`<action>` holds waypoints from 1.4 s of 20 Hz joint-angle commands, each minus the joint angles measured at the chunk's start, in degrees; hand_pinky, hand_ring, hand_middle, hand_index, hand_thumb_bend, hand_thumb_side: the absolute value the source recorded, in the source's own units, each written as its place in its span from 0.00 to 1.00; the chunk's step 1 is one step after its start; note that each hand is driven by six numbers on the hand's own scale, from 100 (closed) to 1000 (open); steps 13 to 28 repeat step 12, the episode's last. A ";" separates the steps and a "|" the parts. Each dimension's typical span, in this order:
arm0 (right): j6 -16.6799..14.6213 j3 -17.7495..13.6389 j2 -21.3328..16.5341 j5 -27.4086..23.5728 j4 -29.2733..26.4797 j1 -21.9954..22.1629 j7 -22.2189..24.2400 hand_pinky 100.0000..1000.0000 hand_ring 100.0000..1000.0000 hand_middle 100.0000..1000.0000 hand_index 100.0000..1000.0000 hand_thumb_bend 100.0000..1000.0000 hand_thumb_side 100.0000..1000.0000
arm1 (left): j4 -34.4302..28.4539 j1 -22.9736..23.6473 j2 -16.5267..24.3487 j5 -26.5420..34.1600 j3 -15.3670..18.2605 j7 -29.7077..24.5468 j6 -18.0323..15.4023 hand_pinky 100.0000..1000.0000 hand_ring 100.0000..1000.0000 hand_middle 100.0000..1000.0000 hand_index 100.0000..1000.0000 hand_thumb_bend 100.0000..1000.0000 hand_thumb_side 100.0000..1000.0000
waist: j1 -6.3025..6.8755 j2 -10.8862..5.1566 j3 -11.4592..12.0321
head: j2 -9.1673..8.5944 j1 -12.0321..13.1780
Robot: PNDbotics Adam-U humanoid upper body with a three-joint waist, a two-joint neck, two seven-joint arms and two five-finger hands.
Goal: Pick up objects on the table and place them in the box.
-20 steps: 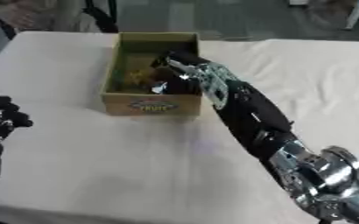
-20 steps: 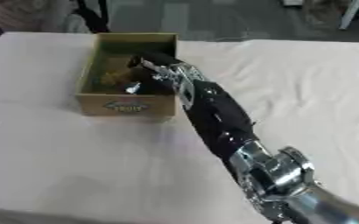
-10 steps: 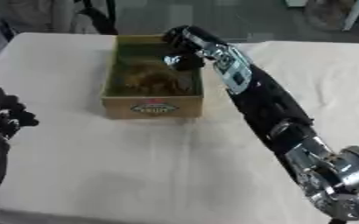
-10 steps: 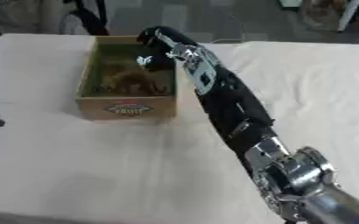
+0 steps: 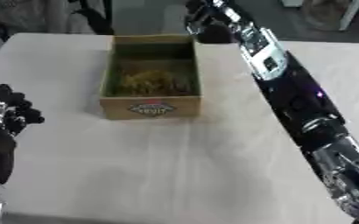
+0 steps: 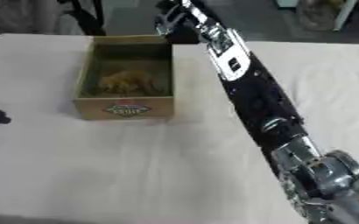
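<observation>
Table [image 5: 160, 175], w/ pale cloth, fills most of both views. Right arm [image 5: 290, 87] is next biggest: black w/ silver joints, runs from the lower right corner diagonally up past the box's right side to the top edge. Box [image 5: 152, 107], cardboard, open top, sits on the table's far-left-centre part, oval label on its near wall. Left hand [image 5: 6, 118] is at the left edge, lower-left, well above the table, fingers up and relaxed, holding nothing. Right hand [image 6: 171, 15] is at the top edge beyond the box's far right corner, above table level; dark and partly cut off, so can't tell if fingers are curled or straight, or if anything's in it. Inside the box: a yellowish-brown clump [image 5: 148, 81] lying on the floor, roughly mid-box; can't make out what it is.
</observation>
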 commanded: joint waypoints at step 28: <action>3.45 -5.75 -12.21 -26.60 -19.44 15.30 -9.76 0.55 0.65 0.62 0.75 0.00 0.26 | -0.81 -0.02 1.53 -0.53 1.80 1.45 -0.70 0.50 0.45 0.44 0.55 0.21 0.46 | -0.53 -0.23 -3.66 | -1.18 2.79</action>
